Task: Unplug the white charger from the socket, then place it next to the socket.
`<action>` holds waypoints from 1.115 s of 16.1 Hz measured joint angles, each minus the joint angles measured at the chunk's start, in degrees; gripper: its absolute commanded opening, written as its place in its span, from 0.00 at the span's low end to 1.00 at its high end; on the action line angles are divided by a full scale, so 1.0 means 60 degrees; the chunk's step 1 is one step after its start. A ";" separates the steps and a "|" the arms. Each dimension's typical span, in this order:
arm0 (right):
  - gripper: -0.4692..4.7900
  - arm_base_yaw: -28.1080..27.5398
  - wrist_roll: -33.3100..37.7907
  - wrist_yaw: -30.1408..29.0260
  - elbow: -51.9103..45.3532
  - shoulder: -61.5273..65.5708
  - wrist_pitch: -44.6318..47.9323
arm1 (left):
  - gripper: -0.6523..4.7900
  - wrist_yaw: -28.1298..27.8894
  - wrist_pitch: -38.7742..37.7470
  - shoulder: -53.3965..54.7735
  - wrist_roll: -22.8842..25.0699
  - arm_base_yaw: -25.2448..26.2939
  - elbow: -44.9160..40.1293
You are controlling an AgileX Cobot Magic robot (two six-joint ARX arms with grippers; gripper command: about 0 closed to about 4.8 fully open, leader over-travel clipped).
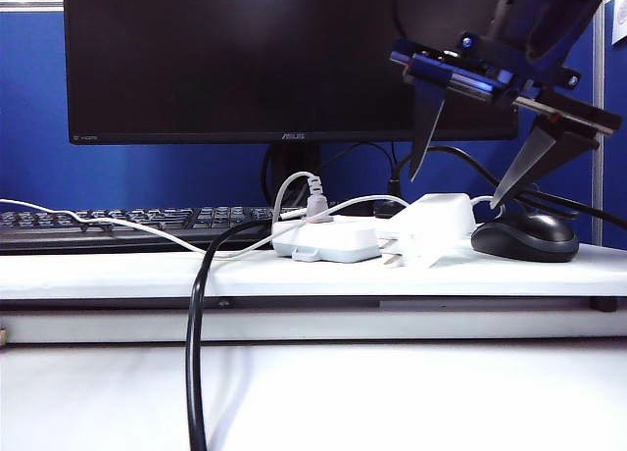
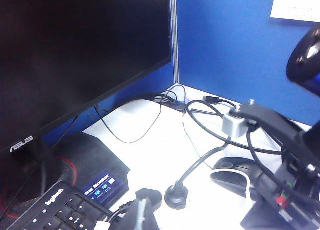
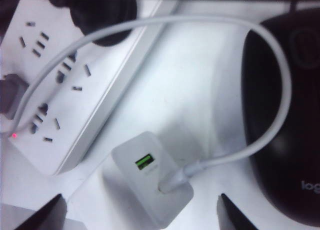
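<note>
**Letting go: the charger lies down by the socket**

Hanging over the desk, the right gripper (image 1: 466,167) has its two dark fingers spread far apart, with nothing between them. It sits up above the white charger (image 1: 431,227), not touching it. That looks like a claw with its job done: it opened so the charger could stay on the desk.

The white charger lies just beside the socket (image 1: 328,240), on the side where the black mouse (image 1: 525,237) is. Its metal prongs are out of the holes and poke toward the front of the desk. In the right wrist view the charger (image 3: 150,176) sits close to the long edge of the socket (image 3: 75,90), and its thin white cable (image 3: 280,80) loops over the mouse (image 3: 285,125). A small red light glows on the socket. A grey plug (image 1: 315,198) and a thick black cable (image 1: 196,333) still go into the socket, because they are not part of the job.

The left gripper can be seen only by its closed tips, at the bottom edge of its own camera view. Its camera looks at the monitor (image 2: 75,55) and keyboard (image 2: 50,210), with the socket's black plugs near the bottom of its view.

I think the task is nearly finished.
</note>
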 measured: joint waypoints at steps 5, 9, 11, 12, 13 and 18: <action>0.41 0.0007 -0.0058 -0.0040 0.0270 -0.0474 -0.0368 | 0.11 0.0004 0.0004 0.0000 0.0000 0.0000 0.0000; 0.09 0.0007 -0.0729 -0.0051 0.0732 -0.1322 -0.0375 | 0.11 0.0004 0.0091 -0.0124 -0.0313 0.0000 0.0004; 0.09 0.0007 -0.1759 -0.0047 0.0754 -0.2025 -0.0295 | 0.11 0.0004 -0.0058 -0.0554 -0.0572 0.0000 0.0186; 0.09 0.0007 -0.1971 -0.0047 0.0820 -0.2412 -0.0222 | 0.11 -0.0004 -0.0146 -0.0809 -0.0627 0.0000 0.0310; 0.09 0.0007 -0.2073 -0.0044 0.0827 -0.2951 -0.0040 | 0.11 -0.0007 -0.0182 -0.1202 -0.0718 0.0000 0.0459; 0.09 0.0011 -0.3577 -0.0470 0.0838 -0.5759 0.0637 | 0.11 -0.0029 -0.0940 -0.4269 -0.1045 -0.0004 0.0623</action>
